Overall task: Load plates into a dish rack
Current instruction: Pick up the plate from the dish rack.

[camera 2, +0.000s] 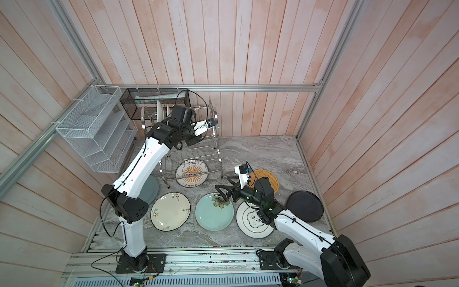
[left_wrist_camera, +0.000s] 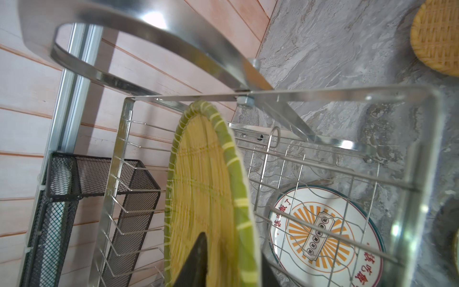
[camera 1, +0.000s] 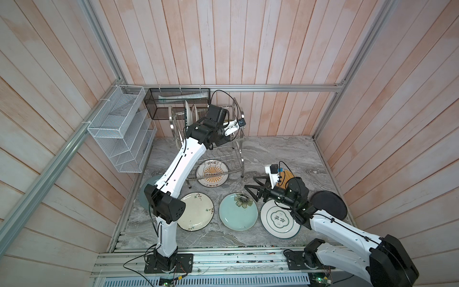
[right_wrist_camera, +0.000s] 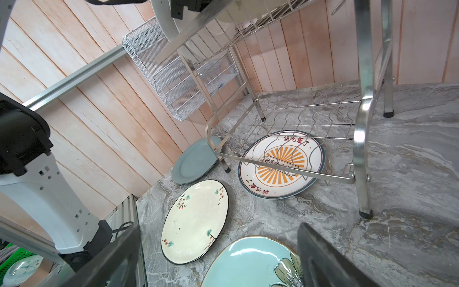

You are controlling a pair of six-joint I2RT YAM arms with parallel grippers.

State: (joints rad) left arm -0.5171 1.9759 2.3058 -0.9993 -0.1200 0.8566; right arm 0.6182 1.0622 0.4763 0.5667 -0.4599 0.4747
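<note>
- The dish rack (right_wrist_camera: 361, 139) is shiny steel wire and stands at the back of the worktop (camera 1: 285, 154).
- On its top level a yellow woven plate (left_wrist_camera: 203, 188) with a green rim stands on its edge. Some white plates (camera 1: 188, 113) stand at the other end.
- The left gripper (left_wrist_camera: 233, 248) pinches the woven plate's rim, with one finger on each side.
- A black mesh box (camera 1: 159, 109) hangs on the back wall with something long and pale inside. A white mesh basket (camera 1: 119, 134) hangs on the side wall.
- A sunburst plate (camera 1: 212, 172) lies flat under the rack and pokes out at the front.
- Flat on the worktop lie a grey plate (right_wrist_camera: 193, 164), a cream plate (camera 1: 196, 211) with little flowers, a pale blue plate (camera 1: 238, 211), a lettered plate (camera 1: 275, 221), a black plate (camera 1: 329, 205) and a second woven plate (left_wrist_camera: 437, 37).
- The right gripper (camera 1: 249, 182) is spread wide in the air near the pale blue plate.
- The worktop looks like grey marble. The walls (camera 1: 248, 49) are pink wood planks.
</note>
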